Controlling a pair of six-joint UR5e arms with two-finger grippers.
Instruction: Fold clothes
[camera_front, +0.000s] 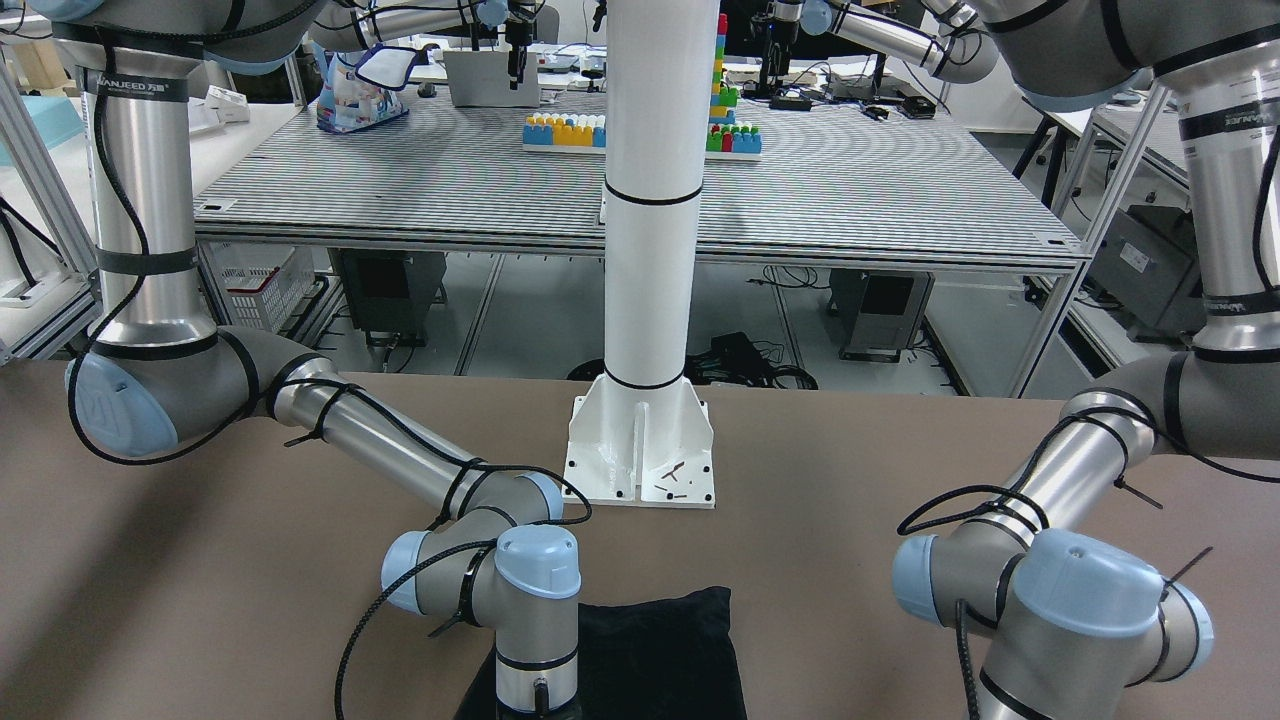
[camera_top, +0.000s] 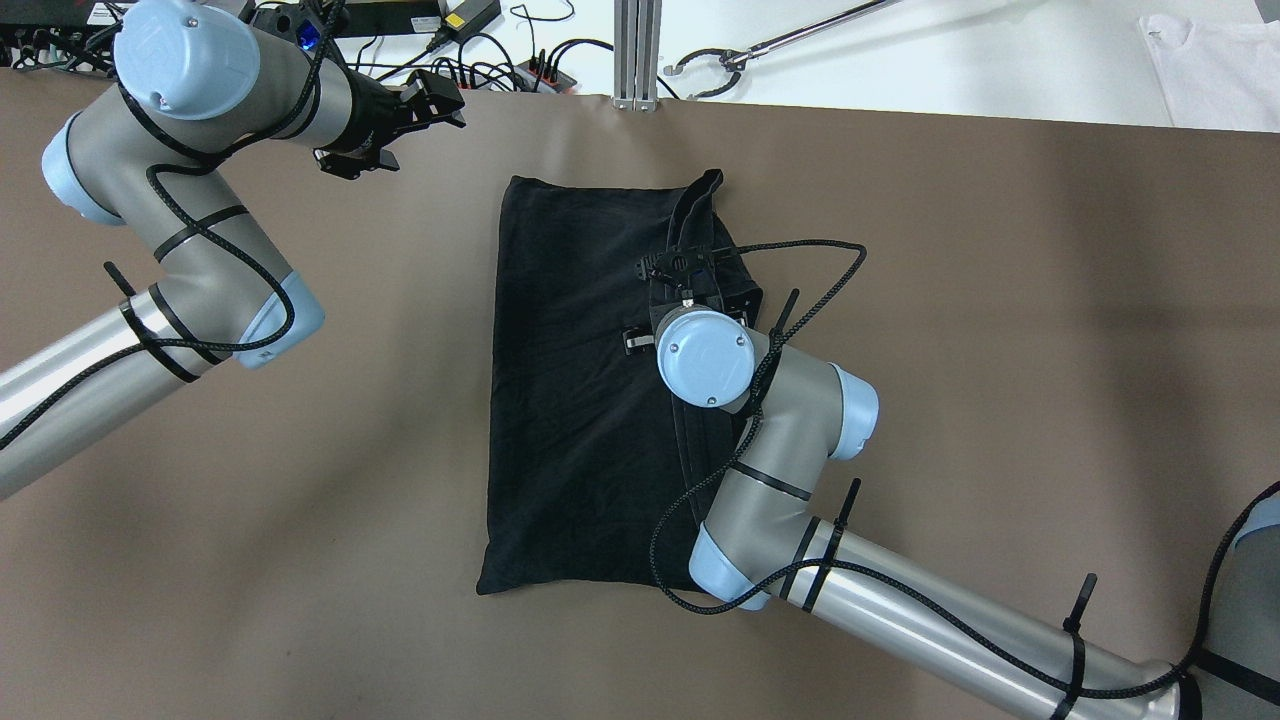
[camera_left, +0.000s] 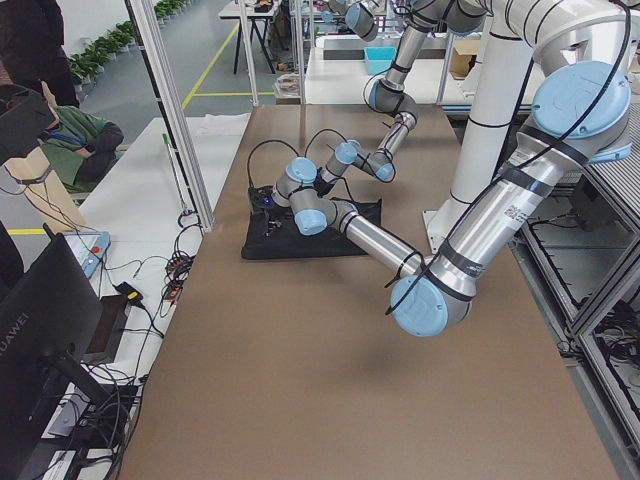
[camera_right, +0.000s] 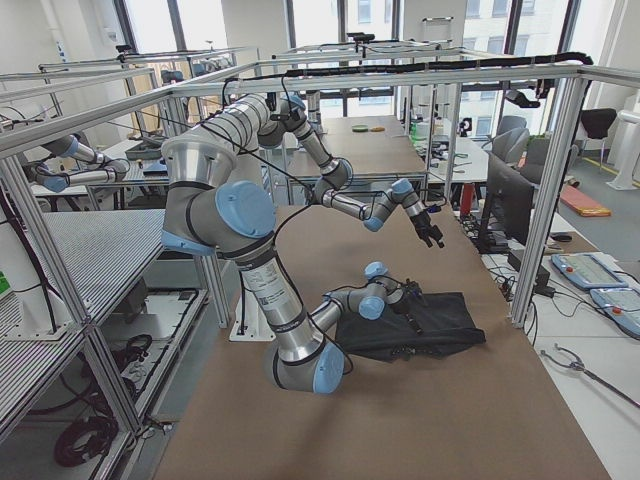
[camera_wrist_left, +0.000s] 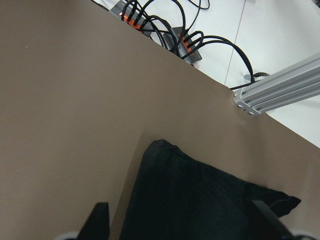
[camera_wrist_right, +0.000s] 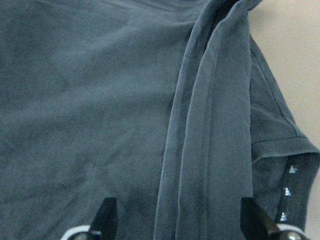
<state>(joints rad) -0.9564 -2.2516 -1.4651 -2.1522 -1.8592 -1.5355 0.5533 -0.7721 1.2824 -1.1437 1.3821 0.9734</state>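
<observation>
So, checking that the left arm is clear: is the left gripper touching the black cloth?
Apart. The overhead view shows bare table between the left gripper and the black cloth.

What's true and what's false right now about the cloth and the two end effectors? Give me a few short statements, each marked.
1. The right end effector is open over the black cloth. True.
2. The left end effector grips a cloth corner. False: it is open, holds nothing, and is off to the cloth's side.
3. The cloth lies on the brown table. True.
4. The cloth is draped over the white pillar base. False: it lies apart from it.
</observation>
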